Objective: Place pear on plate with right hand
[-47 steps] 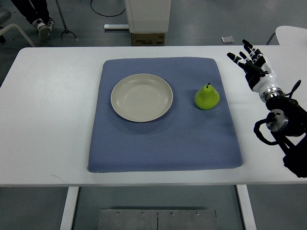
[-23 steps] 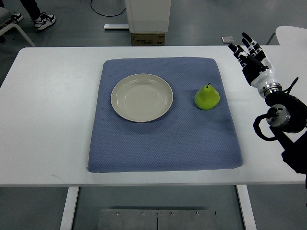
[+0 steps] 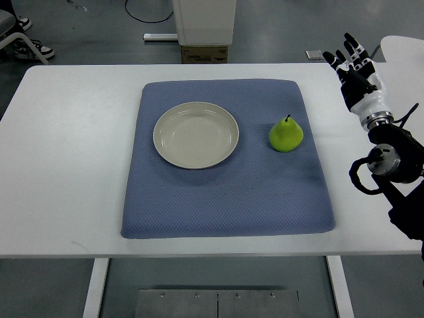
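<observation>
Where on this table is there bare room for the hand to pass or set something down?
Free: the white table left of the blue mat, the mat's whole near half below the plate and pear, and the gap between those two. Crowded: only the right edge, where the right hand hangs open.

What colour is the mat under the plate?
Blue woven mat, with a fine dotted texture, seen in the top view.

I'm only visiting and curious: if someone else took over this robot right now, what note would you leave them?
Right hand: open, fingers spread, empty, at the table's far right edge, well away from the pear.
Left hand: not in view.
Pear: upright on the blue mat, to the right of the plate, not touching it.
Plate: empty, on the mat.
Done: nothing yet.
Left: reach to the pear, grasp it, set it on the plate.
</observation>
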Robot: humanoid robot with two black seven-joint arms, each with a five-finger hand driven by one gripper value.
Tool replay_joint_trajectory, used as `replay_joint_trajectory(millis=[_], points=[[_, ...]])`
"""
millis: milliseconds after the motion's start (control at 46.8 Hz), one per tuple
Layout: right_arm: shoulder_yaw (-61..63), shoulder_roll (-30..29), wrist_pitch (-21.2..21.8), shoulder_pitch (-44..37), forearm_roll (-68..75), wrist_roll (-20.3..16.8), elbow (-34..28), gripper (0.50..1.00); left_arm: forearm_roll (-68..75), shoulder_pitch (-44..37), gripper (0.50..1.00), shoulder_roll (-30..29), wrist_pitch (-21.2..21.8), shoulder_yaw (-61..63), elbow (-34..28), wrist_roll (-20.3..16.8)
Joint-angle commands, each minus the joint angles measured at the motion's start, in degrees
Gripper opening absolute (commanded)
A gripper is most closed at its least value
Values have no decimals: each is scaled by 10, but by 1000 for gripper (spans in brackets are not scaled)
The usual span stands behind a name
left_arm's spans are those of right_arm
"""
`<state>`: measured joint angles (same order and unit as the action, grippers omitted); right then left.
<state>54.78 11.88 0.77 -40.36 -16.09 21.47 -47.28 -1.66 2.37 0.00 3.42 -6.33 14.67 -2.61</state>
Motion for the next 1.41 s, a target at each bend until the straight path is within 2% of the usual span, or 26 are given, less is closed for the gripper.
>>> replay_joint_trajectory(millis=[0,235,940,1132,1389], points=[[-7,2,8,1,-1,-1,0,1000,0,0,1000,0,0,0,0,0],[-63,4,20,5,-9,9,-1,1000,0,0,1000,0,0,0,0,0],[-183,9,12,3,-93,121,3,1000,0,0,1000,0,0,0,0,0],[-214,8,-8,0,-97,135,22,1000,0,0,1000,0,0,0,0,0],[-264,3,-43,-17,-99,135,62,1000,0,0,1000,0,0,0,0,1]])
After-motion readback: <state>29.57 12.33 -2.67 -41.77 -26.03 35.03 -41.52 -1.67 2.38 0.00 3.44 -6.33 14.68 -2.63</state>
